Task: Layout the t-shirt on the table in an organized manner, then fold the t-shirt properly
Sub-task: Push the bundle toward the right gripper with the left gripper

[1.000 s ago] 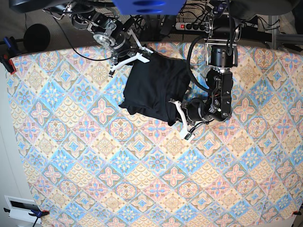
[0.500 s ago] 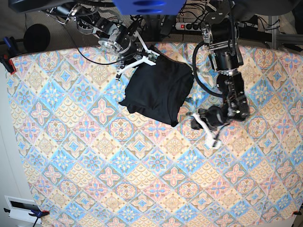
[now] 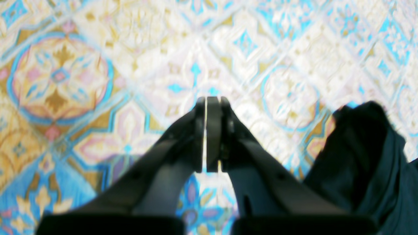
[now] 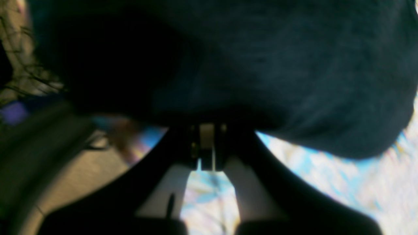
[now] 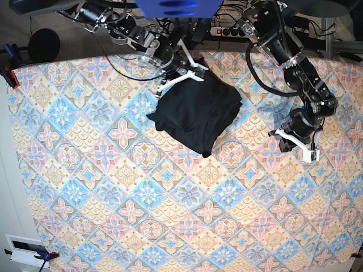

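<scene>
Both pincers (image 3: 209, 137) (image 4: 207, 147) closed

Left gripper (image 3: 209, 104): dark fingers pressed together with only a thin bright slit between the pads, nothing held, hovering over the table (image 3: 81, 81). Table cover: blurred diamond floral tiles in blue, pink, cream and gold. T-shirt (image 3: 362, 160): bunched black fabric at lower right, apart from the fingertips.

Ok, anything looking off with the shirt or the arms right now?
Yes: the t-shirt lies bunched in a skewed heap near the table's far edge, not spread flat. Right gripper is shut on its edge; left gripper is shut, empty, off to the side.
</scene>
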Motion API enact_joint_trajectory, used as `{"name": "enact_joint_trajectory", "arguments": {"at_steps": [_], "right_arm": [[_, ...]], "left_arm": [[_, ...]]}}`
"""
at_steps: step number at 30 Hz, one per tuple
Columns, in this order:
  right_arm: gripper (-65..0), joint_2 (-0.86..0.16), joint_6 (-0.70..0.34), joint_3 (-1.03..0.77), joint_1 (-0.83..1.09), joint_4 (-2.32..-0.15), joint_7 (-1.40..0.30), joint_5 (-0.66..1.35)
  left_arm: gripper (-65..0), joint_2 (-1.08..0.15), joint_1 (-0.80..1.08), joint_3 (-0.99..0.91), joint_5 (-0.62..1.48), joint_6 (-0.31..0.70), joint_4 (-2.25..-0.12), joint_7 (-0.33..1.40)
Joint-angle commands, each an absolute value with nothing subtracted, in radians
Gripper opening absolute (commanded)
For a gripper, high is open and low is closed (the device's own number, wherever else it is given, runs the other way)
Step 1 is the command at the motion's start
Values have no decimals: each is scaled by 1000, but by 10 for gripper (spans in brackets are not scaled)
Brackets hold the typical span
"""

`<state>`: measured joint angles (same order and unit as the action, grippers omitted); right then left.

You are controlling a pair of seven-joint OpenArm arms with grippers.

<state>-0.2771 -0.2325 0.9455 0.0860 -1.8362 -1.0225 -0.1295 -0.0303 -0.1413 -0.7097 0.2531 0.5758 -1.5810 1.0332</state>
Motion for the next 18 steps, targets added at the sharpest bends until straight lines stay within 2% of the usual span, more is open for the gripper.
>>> {"name": "enact_joint_trajectory", "arguments": {"at_steps": [1,6,15,18], "right_arm": [[-650,-268,-262,961,96,-1837,-989,-64],[-650,-265,-262,964,54,-1773,-981,-64],[-650,-125,-262,993,-7,-1709,-980,-64],[-650,-108,-262,990,-19,-1679,-972,-65]], "left_arm": [[-650,-39,-142,-710,272,582,-1620,1018],[-650,-39,-79,-710,275,582,-1659,1018],[-650,-39,-21,-711,361,582,-1659,1018],[-650,-39,-10,-711,363,582,-1659,1018]]}}
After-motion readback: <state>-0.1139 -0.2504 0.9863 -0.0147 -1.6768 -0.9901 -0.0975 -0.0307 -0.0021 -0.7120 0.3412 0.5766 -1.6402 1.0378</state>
